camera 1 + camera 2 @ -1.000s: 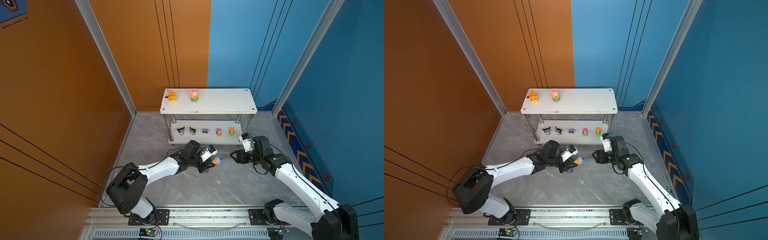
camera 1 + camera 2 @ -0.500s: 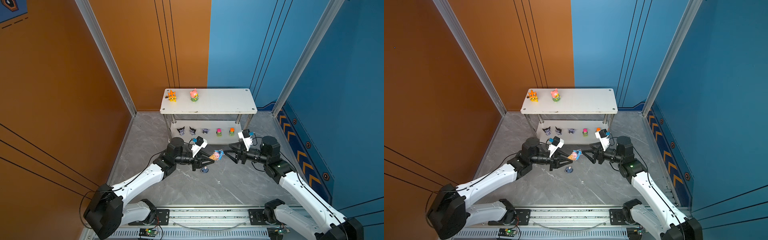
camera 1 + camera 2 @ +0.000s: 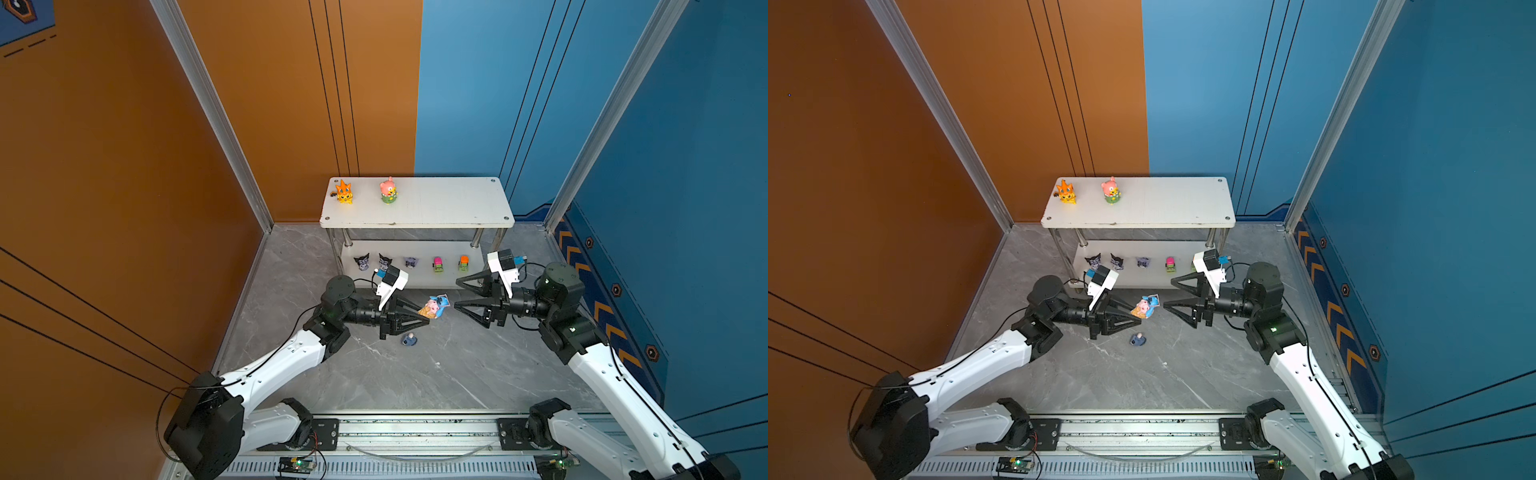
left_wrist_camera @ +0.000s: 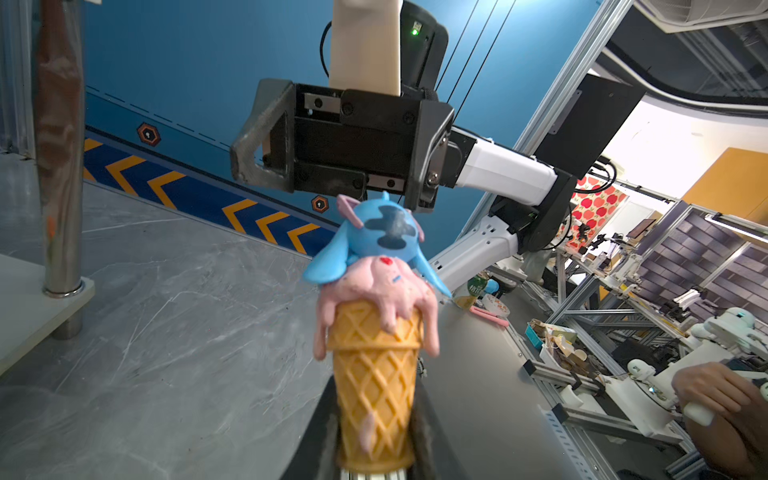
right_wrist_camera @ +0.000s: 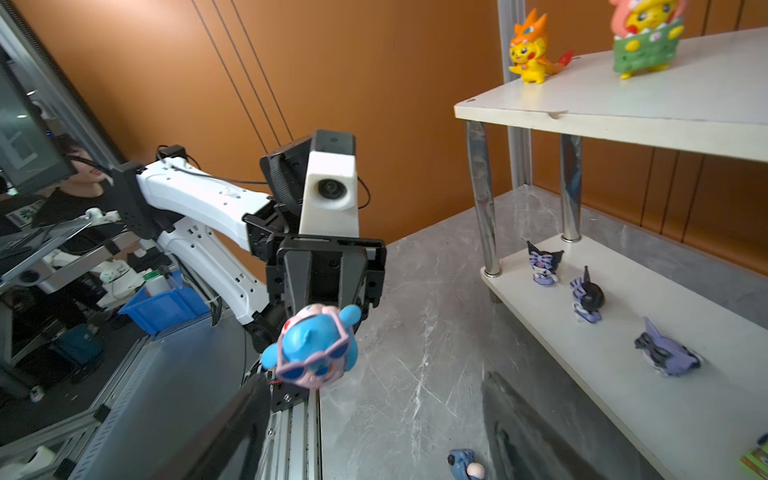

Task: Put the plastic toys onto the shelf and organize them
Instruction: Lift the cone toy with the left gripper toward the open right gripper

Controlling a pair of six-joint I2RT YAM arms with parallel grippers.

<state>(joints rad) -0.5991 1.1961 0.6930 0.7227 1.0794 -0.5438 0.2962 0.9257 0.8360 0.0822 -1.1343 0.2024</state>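
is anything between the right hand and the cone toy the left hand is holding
Nothing visible. The open right hand faces the cone toy across bare air; the left hand grips its cone end. The grey-blue toy lies on the floor, below that line.

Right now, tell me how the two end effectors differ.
The left end effector is shut on the blue toy on a cone; the right end effector is open and empty. In both top views the left one points rightward, the right one leftward. Both are black and face each other before the shelf.
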